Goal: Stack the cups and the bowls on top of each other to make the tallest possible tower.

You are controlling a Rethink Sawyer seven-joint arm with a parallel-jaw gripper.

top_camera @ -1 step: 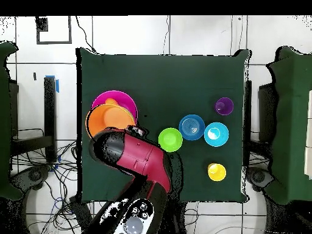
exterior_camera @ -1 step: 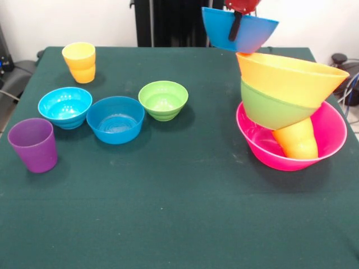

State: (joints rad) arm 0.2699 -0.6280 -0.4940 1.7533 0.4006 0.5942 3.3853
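Observation:
My gripper hangs at the top of the front view, shut on the rim of a medium blue bowl held in the air. Just below it stands the tower: a large pink bowl holds a tilted orange cup, which carries a green bowl and a large orange bowl, both tilted. In the overhead view the arm covers the gripper and part of the orange bowl, and the pink bowl shows behind it.
Loose on the green table are a yellow cup, a cyan bowl, a small blue bowl, a small green bowl and a purple cup. The tower stands close to the table's side edge.

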